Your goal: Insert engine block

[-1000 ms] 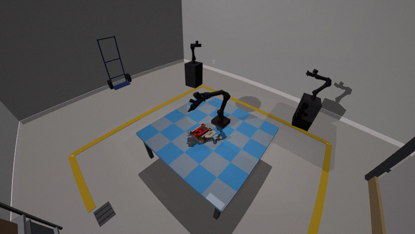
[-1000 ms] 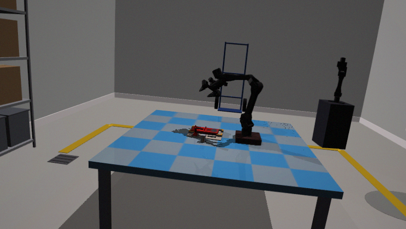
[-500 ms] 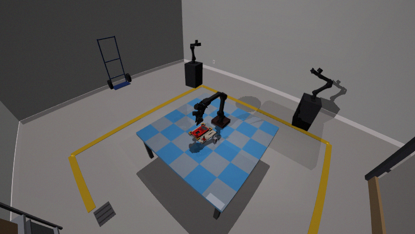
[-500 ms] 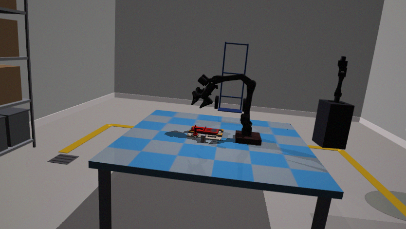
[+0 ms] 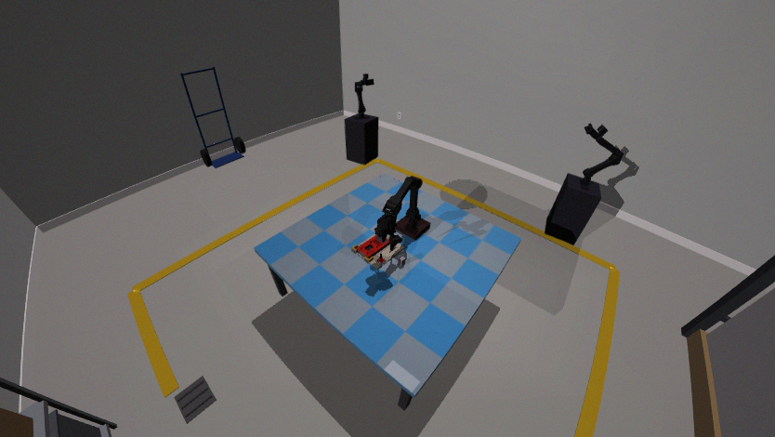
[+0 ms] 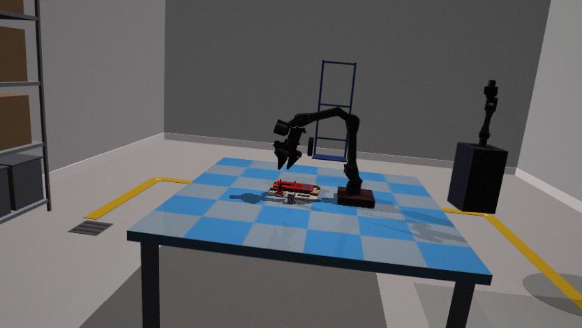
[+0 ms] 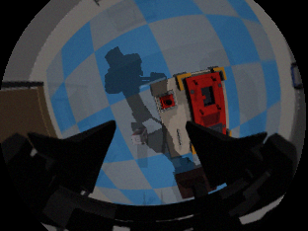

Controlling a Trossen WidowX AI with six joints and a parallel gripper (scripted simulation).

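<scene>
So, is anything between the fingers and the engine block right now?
Nothing visible is. The gripper hangs open and empty above the car body. The engine block stands on the table by the body's near edge in the exterior view, with only open air above it.

Grey walls [image 6: 366, 49], checkered table [image 6: 260, 232]

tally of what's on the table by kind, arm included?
Robot arm with open, empty claw: 1
Red car body on its pale base: 1
Small grey engine block in front of the car body: 1
Total: 3
</scene>
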